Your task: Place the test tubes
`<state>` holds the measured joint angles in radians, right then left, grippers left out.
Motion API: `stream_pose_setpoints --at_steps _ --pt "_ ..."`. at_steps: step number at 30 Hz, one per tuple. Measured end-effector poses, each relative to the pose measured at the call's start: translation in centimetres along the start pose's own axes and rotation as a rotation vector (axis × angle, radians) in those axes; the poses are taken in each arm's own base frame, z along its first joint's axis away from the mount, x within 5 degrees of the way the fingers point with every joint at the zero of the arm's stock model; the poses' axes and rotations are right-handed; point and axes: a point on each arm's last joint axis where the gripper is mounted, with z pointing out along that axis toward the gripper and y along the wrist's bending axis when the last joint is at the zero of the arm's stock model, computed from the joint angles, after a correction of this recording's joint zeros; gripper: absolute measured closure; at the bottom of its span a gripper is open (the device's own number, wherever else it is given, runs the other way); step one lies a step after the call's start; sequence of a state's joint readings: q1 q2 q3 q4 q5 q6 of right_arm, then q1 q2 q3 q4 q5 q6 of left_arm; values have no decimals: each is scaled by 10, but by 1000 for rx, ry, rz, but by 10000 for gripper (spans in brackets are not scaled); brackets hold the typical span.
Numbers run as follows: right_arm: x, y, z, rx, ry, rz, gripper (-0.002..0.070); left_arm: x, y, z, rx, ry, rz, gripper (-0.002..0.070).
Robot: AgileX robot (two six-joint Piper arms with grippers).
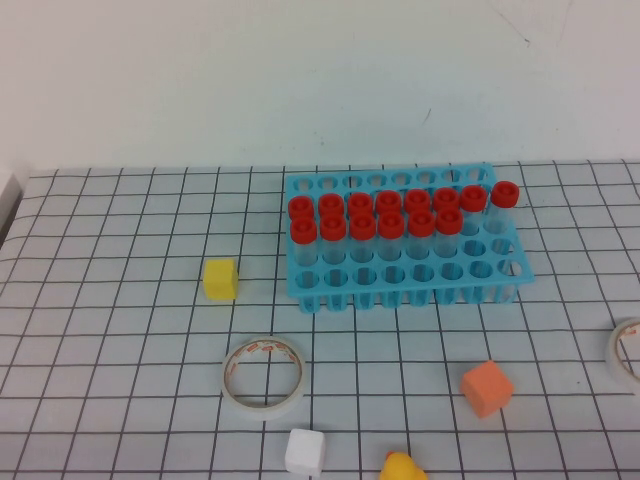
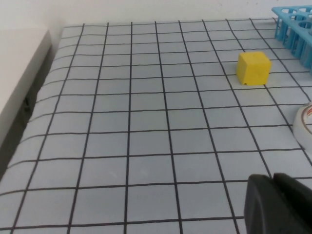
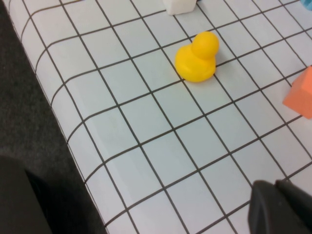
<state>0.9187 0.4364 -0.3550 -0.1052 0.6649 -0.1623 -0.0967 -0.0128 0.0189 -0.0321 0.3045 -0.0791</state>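
A blue test tube rack (image 1: 405, 270) stands on the gridded table at the middle right of the high view. Several red-capped test tubes (image 1: 390, 215) stand upright in its two middle rows, one (image 1: 504, 195) at the right end. Only a corner of the rack (image 2: 295, 24) enters the left wrist view. Neither arm appears in the high view. My left gripper (image 2: 273, 181) hovers over bare table near the table's left side, fingers pressed together, holding nothing. My right gripper (image 3: 275, 187) hangs near the table's front edge, shut and empty.
A yellow cube (image 1: 220, 278) lies left of the rack. A tape roll (image 1: 264, 375) sits in front, another tape roll (image 1: 628, 350) at the right edge. An orange cube (image 1: 487, 388), a white cube (image 1: 305, 452) and a yellow duck (image 1: 402, 467) lie near the front edge.
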Motion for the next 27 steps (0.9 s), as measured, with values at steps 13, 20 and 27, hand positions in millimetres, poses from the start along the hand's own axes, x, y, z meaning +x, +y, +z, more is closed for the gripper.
stream_pose_setpoints --at_steps 13,20,27 --pt "0 0 0 0 0 0 678 0 -2 0 21 1 194 675" --pt "0 0 0 0 0 0 678 0 -3 0 35 3 156 675" --pt "0 0 0 0 0 0 678 0 -3 0 35 4 155 675"
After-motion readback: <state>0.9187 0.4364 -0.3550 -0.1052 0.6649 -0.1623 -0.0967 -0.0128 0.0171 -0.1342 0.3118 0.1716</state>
